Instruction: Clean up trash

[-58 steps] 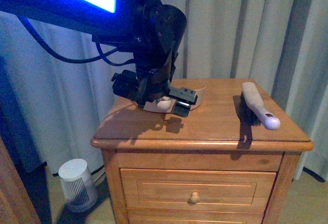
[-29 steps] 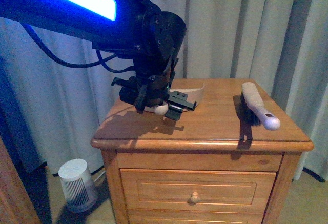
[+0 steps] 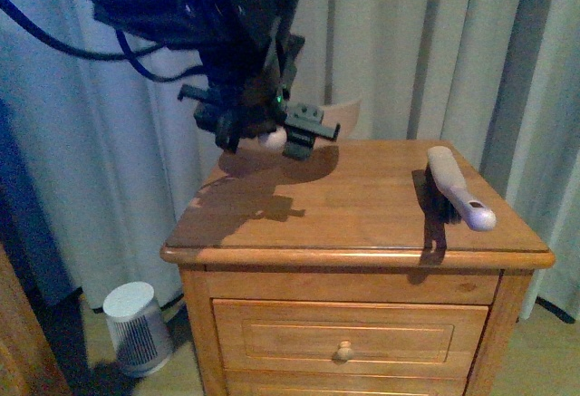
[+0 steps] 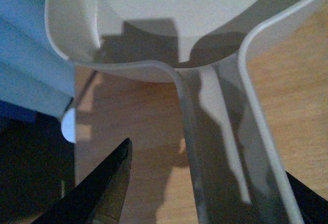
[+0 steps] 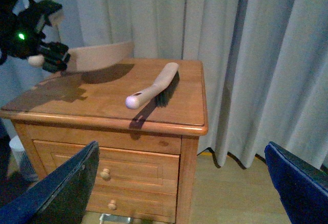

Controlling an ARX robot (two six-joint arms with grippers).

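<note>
Left hand (image 3: 272, 133) gripping beige dustpan (image 3: 344, 115) above nightstand (image 3: 362, 210), right hand (image 5: 182, 147) wide open and empty, brush (image 5: 154, 86) ahead of it.

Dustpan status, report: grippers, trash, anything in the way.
Left gripper shut on dustpan, above nightstand. Right gripper open, empty. Trash not visible. Brush lies on nightstand, apart.

No readable txt, labels, brands or nos. anywhere — nothing legible on the things near the fingers, nor on those well apart from them.
</note>
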